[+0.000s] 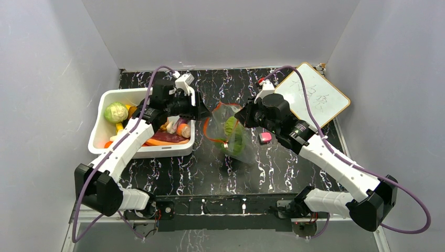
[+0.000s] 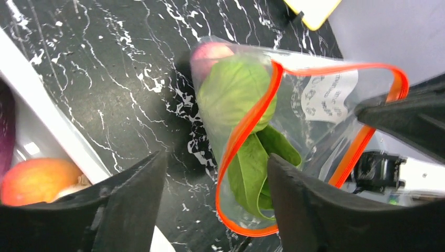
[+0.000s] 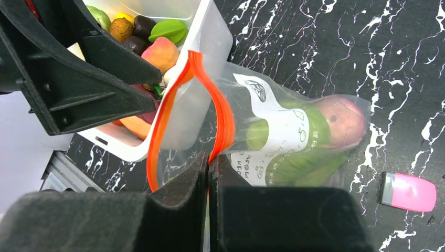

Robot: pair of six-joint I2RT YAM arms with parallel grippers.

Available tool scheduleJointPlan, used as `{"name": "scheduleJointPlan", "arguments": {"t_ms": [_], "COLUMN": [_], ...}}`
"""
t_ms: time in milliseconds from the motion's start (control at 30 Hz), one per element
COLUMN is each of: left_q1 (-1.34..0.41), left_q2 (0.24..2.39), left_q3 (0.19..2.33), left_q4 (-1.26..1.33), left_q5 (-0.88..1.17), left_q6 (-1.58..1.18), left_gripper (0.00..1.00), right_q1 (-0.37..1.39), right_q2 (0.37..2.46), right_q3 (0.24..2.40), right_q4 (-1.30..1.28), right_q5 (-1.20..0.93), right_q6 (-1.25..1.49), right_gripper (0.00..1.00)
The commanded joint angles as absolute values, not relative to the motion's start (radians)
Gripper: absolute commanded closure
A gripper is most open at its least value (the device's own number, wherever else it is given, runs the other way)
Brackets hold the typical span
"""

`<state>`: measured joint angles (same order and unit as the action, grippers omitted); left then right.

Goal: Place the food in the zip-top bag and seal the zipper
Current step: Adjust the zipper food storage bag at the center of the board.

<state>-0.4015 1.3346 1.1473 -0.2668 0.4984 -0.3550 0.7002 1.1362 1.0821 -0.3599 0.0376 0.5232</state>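
The right gripper (image 3: pixel 209 164) is pinching its jaws tight on the narrow red-orange zipper (image 3: pixel 224 118) of the clear, crinkly plastic zip-top bag (image 1: pixel 231 137). The bag is dangling from that one grip over the black marbled tabletop (image 1: pixel 283 163), just beside the white rectangular plastic bin (image 1: pixel 98 128) where most of the toy food (image 1: pixel 116 112) is lying. A green leafy toy vegetable (image 2: pixel 236 92) and a reddish round piece (image 3: pixel 343 118) are sitting inside the bag. The left gripper (image 2: pixel 215 163) is hovering at the mouth with its jaws apart and holding nothing. The thin film is probably slippery, so added weight risks pulling it free and spilling the contents. A stray finger catching the strip could likewise be tugging it loose or folding the mouth shut.
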Motion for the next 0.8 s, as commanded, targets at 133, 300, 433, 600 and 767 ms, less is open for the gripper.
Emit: {"name": "scheduleJointPlan", "arguments": {"t_ms": [133, 300, 433, 600, 767], "left_q1": [-0.403, -0.402, -0.394, -0.305, -0.188], "left_q2": [1.228, 1.196, 1.202, 1.182, 1.197], "left_q3": [1.234, 1.248, 1.244, 1.160, 1.093], "left_q4": [-0.417, -0.483, -0.554, -0.543, -0.537], "left_q5": [0.260, 0.145, 0.051, 0.135, 0.260], "left_q6": [-0.270, -0.269, -0.273, -0.281, -0.277], "left_gripper": [0.02, 0.02, 0.02, 0.06, 0.30], "right_q1": [0.701, 0.701, 0.701, 0.701, 0.700], "right_q2": [1.106, 1.096, 1.086, 1.078, 1.077], "right_q3": [1.071, 1.071, 1.071, 1.071, 1.071], "right_q4": [-0.232, -0.237, -0.238, -0.239, -0.245], "right_q5": [0.028, 0.025, 0.018, 0.013, 0.013], "right_q6": [0.525, 0.524, 0.522, 0.517, 0.517], "right_gripper": [1.00, 1.00, 1.00, 1.00, 1.00]}}
